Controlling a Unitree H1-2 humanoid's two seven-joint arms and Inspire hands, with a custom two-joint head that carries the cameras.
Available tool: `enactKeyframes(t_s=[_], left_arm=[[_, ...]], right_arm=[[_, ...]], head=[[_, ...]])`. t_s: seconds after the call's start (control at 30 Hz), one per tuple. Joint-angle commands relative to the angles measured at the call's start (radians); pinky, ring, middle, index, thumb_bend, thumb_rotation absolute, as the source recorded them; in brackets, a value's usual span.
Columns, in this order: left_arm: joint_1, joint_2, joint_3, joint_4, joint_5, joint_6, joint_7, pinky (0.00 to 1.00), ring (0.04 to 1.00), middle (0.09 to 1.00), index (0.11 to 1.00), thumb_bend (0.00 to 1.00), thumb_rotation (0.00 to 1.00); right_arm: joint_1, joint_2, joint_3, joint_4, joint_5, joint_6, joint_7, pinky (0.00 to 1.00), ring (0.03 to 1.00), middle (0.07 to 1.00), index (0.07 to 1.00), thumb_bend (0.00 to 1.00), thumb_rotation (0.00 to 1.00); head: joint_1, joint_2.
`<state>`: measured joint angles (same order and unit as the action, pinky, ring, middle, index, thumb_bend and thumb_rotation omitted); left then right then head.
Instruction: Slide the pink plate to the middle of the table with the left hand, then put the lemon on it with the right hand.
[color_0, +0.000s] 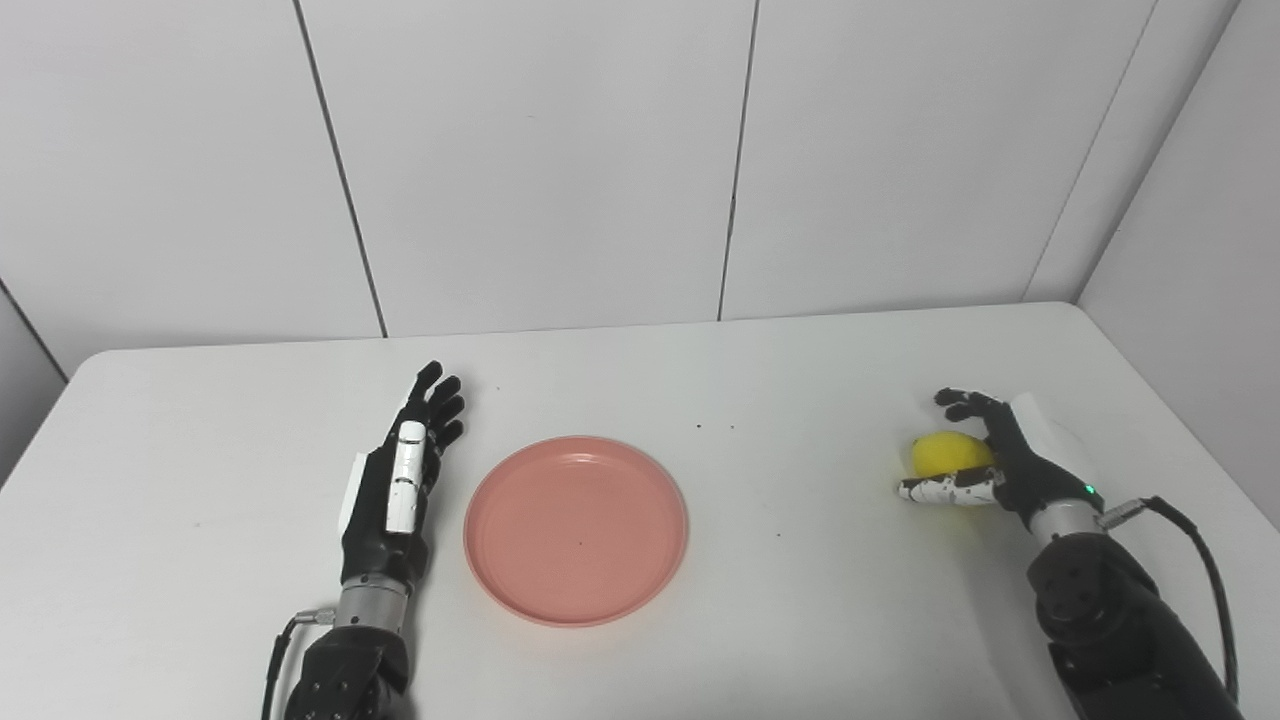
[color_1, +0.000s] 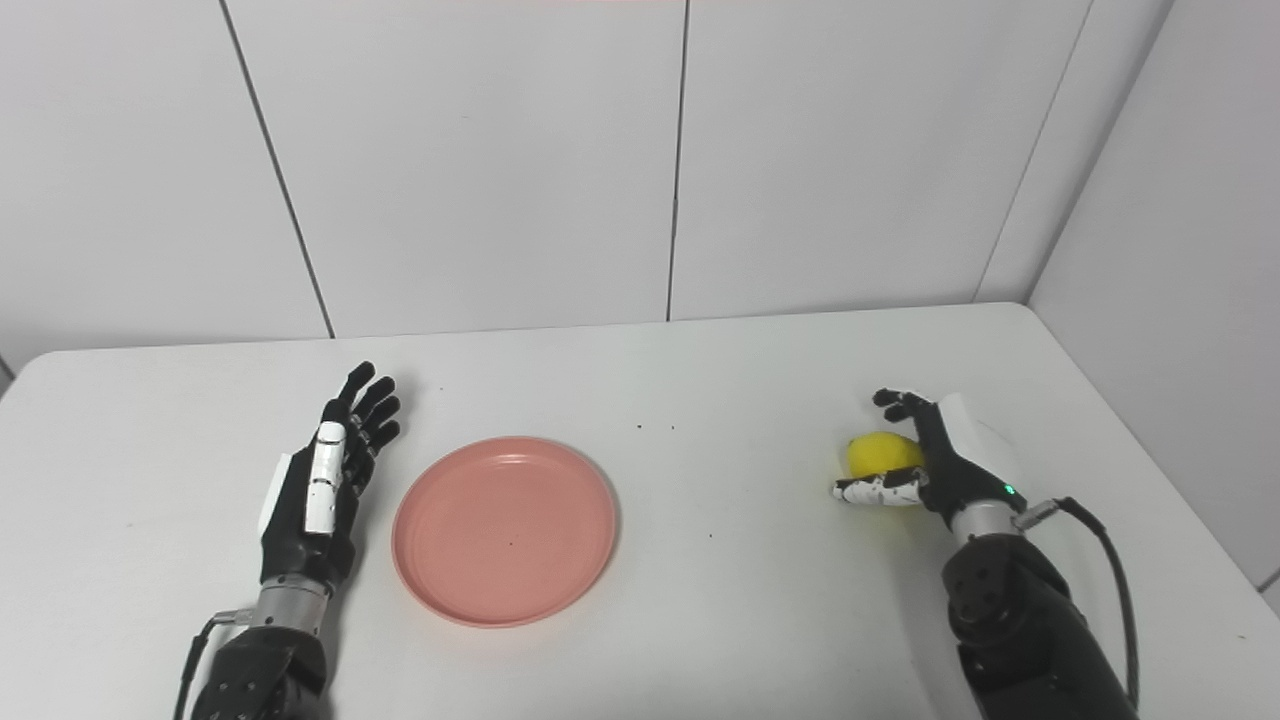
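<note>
Spanning the scene, a white tabletop (color_0: 800, 380) meets pale panelled walls (color_0: 540, 160); the pink plate (color_0: 576, 530) lies near its middle, holding nothing; just left, the left robot hand (color_0: 395, 490) rests with fingers spread, gripping nothing; far right, the right robot hand (color_0: 1000, 460) curls around the lemon (color_0: 950, 455).

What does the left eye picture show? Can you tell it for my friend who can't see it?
The robot's right hand curls around a yellow lemon on the right side of a white table. A bare pink plate sits near the middle. The left hand is open, just left of the plate and not touching it.
</note>
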<state>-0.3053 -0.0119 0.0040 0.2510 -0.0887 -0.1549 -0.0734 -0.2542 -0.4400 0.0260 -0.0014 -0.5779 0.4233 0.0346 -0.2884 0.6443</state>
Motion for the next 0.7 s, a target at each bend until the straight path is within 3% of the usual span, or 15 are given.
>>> enactKeyframes(t_s=[0.0, 0.3, 0.37, 0.43, 0.67], left_arm=[[-0.012, 0.004, -0.005, -0.024, -0.002, -0.006, -0.01, 0.93, 0.925, 0.92, 0.913, 0.47, 1.0], [-0.011, 0.004, -0.007, -0.026, 0.008, 0.0, -0.005, 0.93, 0.924, 0.921, 0.913, 0.47, 1.0], [-0.011, 0.004, -0.008, -0.026, 0.007, 0.0, -0.006, 0.93, 0.925, 0.921, 0.914, 0.47, 1.0], [-0.009, 0.003, -0.008, -0.028, 0.005, 0.003, -0.007, 0.93, 0.925, 0.921, 0.914, 0.47, 1.0], [-0.006, -0.011, -0.007, -0.027, 0.012, 0.009, 0.011, 0.91, 0.917, 0.908, 0.899, 0.48, 1.0]], right_arm=[[-0.008, -0.027, -0.002, 0.004, -0.011, -0.052, -0.03, 0.41, 0.467, 0.675, 0.681, 0.47, 0.0], [-0.011, -0.005, -0.002, 0.025, -0.029, -0.049, -0.092, 0.42, 0.461, 0.612, 0.62, 0.47, 0.0], [-0.01, 0.006, -0.008, 0.023, -0.03, -0.045, -0.107, 0.34, 0.47, 0.581, 0.602, 0.46, 0.0], [-0.01, 0.021, -0.017, 0.019, -0.029, -0.038, -0.127, 0.33, 0.462, 0.55, 0.587, 0.46, 0.0], [-0.007, 0.075, -0.051, -0.018, -0.022, -0.086, -0.217, 0.34, 0.455, 0.487, 0.539, 0.5, 0.0]], head=[[0.002, -0.001], [0.005, -0.007], [0.007, -0.009], [0.01, -0.014], [0.034, -0.019]])
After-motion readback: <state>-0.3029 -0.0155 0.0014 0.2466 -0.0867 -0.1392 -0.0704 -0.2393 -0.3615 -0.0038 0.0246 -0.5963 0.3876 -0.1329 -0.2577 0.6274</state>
